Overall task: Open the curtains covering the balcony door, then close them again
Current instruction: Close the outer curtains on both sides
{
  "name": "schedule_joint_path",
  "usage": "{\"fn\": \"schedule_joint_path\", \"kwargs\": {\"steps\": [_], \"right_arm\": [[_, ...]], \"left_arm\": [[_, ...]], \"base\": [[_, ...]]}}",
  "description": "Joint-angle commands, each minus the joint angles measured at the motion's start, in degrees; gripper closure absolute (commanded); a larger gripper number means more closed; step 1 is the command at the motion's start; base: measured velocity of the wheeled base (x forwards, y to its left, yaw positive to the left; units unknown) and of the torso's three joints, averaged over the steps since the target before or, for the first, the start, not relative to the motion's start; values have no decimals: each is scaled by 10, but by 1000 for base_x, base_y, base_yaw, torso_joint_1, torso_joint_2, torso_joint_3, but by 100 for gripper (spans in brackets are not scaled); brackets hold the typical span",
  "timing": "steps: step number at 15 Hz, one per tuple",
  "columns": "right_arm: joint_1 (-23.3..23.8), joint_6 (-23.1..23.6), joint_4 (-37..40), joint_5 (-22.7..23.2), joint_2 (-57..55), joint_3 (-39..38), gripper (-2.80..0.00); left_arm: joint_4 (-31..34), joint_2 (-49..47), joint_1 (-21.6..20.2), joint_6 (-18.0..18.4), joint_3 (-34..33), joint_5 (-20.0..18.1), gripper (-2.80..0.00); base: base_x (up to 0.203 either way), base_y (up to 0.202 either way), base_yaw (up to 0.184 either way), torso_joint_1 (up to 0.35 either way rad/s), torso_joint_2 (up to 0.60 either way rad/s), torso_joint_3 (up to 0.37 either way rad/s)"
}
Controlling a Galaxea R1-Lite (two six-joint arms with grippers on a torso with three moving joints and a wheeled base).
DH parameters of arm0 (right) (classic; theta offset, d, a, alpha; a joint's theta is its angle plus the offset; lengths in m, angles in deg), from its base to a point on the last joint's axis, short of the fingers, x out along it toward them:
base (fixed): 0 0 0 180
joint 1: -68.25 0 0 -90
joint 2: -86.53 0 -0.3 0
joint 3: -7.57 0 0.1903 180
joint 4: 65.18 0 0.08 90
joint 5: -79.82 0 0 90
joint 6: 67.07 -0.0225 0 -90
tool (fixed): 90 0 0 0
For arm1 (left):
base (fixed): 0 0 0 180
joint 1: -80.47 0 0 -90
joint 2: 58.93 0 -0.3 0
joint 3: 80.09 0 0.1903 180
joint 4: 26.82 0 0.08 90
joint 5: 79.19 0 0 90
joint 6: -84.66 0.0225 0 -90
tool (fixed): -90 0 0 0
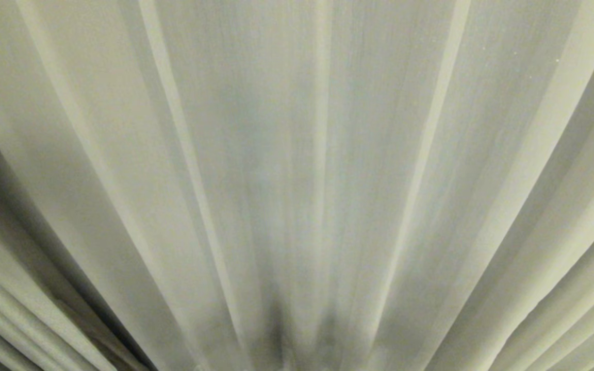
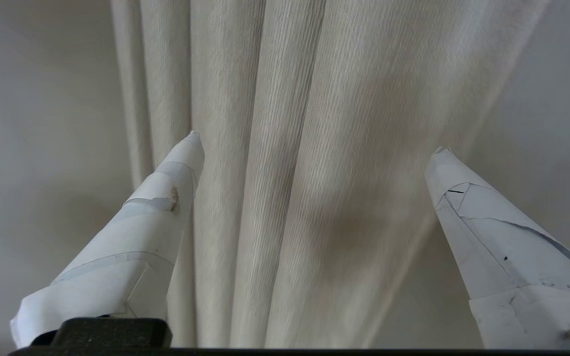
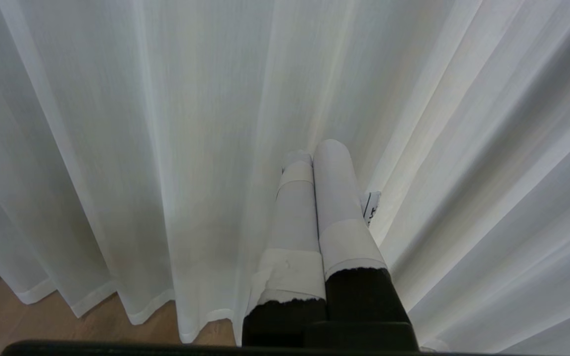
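The curtains point(image 1: 297, 170) fill the whole head view as cream pleated fabric, and no arm shows there. In the left wrist view my left gripper point(image 2: 317, 141) stands wide open, its white-taped fingers point(image 2: 166, 198) spread to either side of a bunch of ribbed curtain pleats point(image 2: 285, 173); whether the fabric touches them I cannot tell. In the right wrist view my right gripper point(image 3: 314, 151) is shut, its taped fingers pressed together with nothing between them, low beside the sheer curtain point(image 3: 166, 148) near its hem. The balcony door is hidden behind the fabric.
A strip of wooden floor point(image 3: 27, 316) shows under the curtain hem in the right wrist view. A small white label point(image 3: 371, 206) hangs on the fabric beside the right fingers.
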Motion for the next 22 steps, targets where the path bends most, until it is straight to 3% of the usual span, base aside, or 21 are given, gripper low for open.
{"fn": "schedule_joint_path", "kwargs": {"steps": [1,3,6,9,22], "right_arm": [[0,1,0,0,-1,0,0],[0,1,0,0,-1,0,0],[0,1,0,0,-1,0,0],[0,1,0,0,-1,0,0],[0,1,0,0,-1,0,0]], "left_arm": [[-30,-42,-5,-2,13,-1,-280],[-51,-68,-10,-4,34,-6,-280],[-72,-85,-9,-8,42,-65,-280],[-100,-103,-3,-11,43,-96,-280],[-123,-128,16,-12,64,-119,-280]], "base": [[0,0,0,0,0,0],[0,0,0,0,0,0],[0,0,0,0,0,0],[0,0,0,0,0,0],[0,0,0,0,0,0]]}}
